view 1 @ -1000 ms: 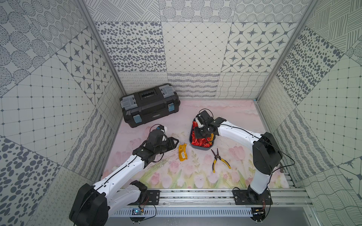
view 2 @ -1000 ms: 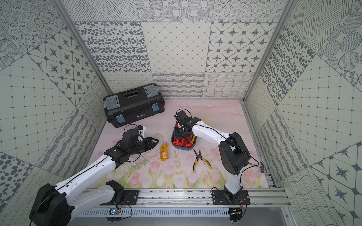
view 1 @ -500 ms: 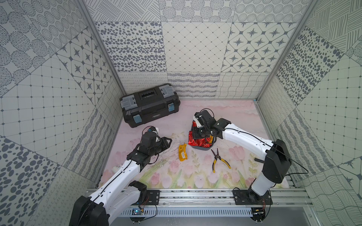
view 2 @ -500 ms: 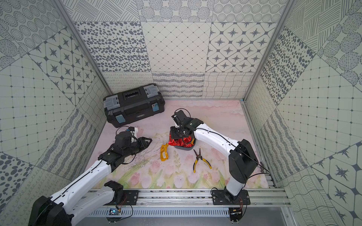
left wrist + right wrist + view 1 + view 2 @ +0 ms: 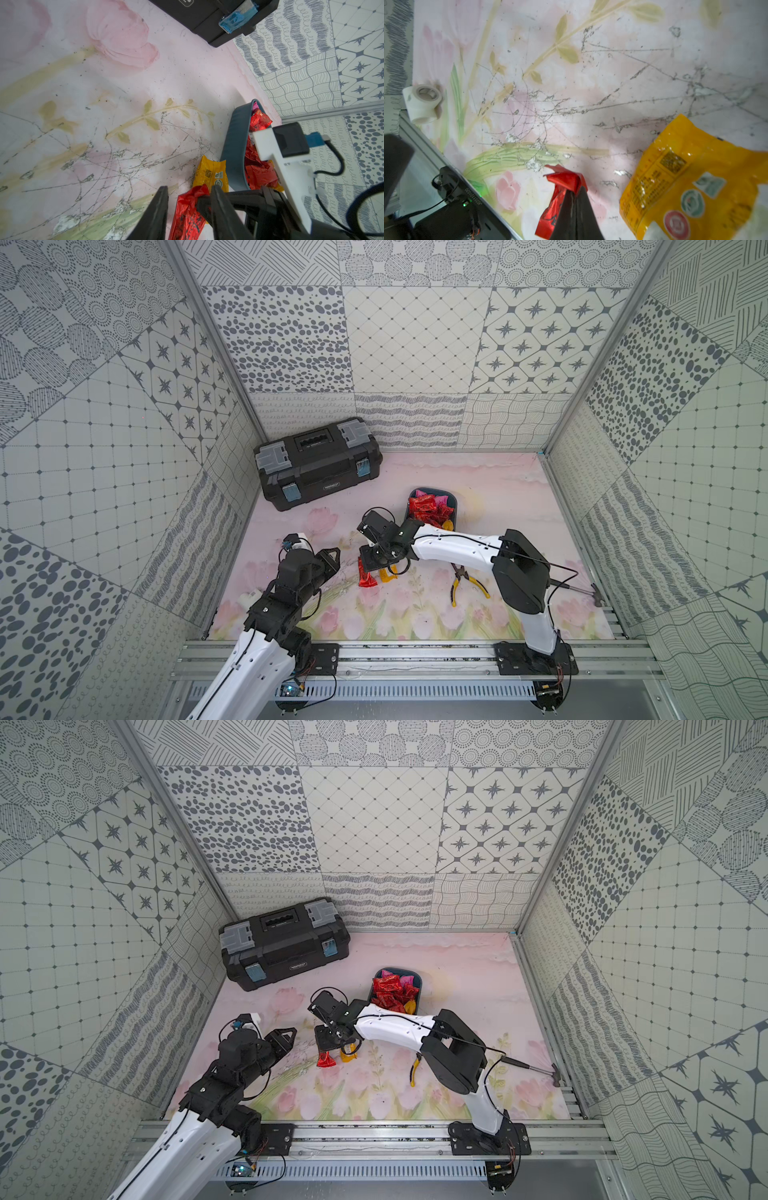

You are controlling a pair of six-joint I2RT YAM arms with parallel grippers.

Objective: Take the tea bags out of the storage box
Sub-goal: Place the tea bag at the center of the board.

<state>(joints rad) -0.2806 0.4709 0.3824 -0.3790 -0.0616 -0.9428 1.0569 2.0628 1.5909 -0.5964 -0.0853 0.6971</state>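
Observation:
The dark blue-grey storage box (image 5: 454,506) (image 5: 419,982) (image 5: 234,145) stands mid-mat, heaped with red tea bags (image 5: 428,510) (image 5: 392,990) (image 5: 259,172). My right gripper (image 5: 371,567) (image 5: 328,1046) (image 5: 575,191) is out of the box, low over the mat to its front left, shut on one red tea bag (image 5: 368,577) (image 5: 326,1059) (image 5: 562,180) (image 5: 187,216) that hangs from its tips. A yellow tea bag (image 5: 387,574) (image 5: 348,1054) (image 5: 685,176) (image 5: 209,174) lies on the mat right beside it. My left gripper (image 5: 334,558) (image 5: 291,1036) (image 5: 190,188) is open and holds nothing, a short way left of the held bag.
A black toolbox (image 5: 318,464) (image 5: 284,946) stands at the back left. Yellow-handled pliers (image 5: 463,585) lie right of the bags. A hammer (image 5: 582,591) (image 5: 536,1069) lies by the right wall, and a white pipe fitting (image 5: 422,101) (image 5: 249,597) near the front left edge.
My right gripper has come out of the storage box with a red tea bag and moved forward and left to beside the yellow bag. My left arm has drawn back a little.

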